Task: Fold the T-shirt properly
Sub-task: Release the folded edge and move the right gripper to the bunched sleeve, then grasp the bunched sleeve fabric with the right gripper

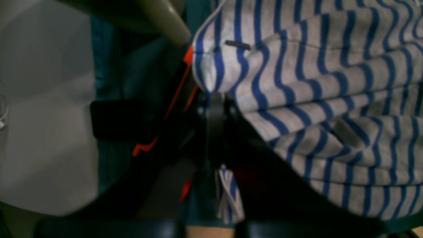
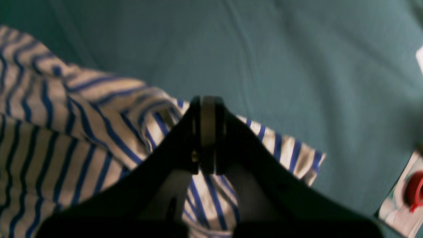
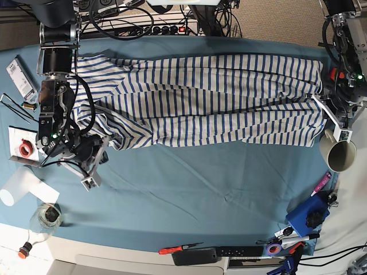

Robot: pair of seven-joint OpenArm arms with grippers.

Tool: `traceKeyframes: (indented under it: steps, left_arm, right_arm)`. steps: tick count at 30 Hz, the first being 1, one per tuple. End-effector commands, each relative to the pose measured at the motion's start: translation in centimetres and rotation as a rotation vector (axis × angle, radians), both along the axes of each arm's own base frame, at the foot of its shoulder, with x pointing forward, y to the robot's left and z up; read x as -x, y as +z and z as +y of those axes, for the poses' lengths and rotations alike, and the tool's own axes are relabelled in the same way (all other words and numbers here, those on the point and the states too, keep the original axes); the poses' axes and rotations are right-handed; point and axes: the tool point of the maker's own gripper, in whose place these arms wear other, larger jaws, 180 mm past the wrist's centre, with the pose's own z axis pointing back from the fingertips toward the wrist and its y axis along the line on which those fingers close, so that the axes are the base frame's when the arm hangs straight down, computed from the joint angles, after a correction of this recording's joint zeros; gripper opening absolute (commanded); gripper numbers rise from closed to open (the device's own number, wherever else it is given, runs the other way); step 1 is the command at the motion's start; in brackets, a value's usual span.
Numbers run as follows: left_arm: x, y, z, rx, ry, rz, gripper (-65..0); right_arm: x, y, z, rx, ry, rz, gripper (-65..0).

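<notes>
One gripper is pinching the shirt (image 3: 200,97), at its right end. It lies across the upper half of the frame, long axis left to right. Right gripper (image 2: 207,138) is empty over the left end, left gripper (image 1: 214,132) nips the right end hem.

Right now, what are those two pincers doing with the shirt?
Left pincer: shut, pinching the striped shirt at its edge.
Right pincer: shut, holding nothing.
</notes>
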Motion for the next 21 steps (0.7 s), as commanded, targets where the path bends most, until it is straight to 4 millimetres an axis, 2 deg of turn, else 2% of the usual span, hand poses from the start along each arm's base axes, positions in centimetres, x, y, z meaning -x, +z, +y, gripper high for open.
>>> traceKeyframes:
  steps: [1, 3, 6, 8, 14, 21]
  left_arm:
    - [-0.7, 1.3, 0.5, -0.023, -0.006, -0.046, -65.0]
    - [-0.8, 1.3, 0.4, -0.023, -0.006, -0.05, -65.0]
    - [-0.8, 1.4, 0.5, -0.023, -0.006, -0.052, -65.0]
    - [-0.8, 1.4, 0.5, -0.023, -0.006, -0.052, -65.0]
    - [-0.8, 1.4, 0.4, -0.023, -0.007, -0.052, -65.0]
    - [-0.8, 1.4, 0.4, -0.023, -0.006, -0.052, -65.0]
  right_arm:
    - [-0.7, 1.4, -0.4, 0.008, 0.004, -0.037, -65.0]
    - [-0.1, 0.7, -0.3, 0.029, 0.047, -0.012, -63.2]
    - [0.4, 0.2, 0.2, 0.025, 0.081, -0.009, -46.1]
    - [0.4, 0.1, 0.2, 0.023, 0.08, -0.019, -40.7]
    - [-0.8, 0.4, -0.8, 0.073, 0.062, -0.094, -40.5]
    - [0.2, -3.5, -1.2, 0.052, 0.048, 0.021, -40.5]
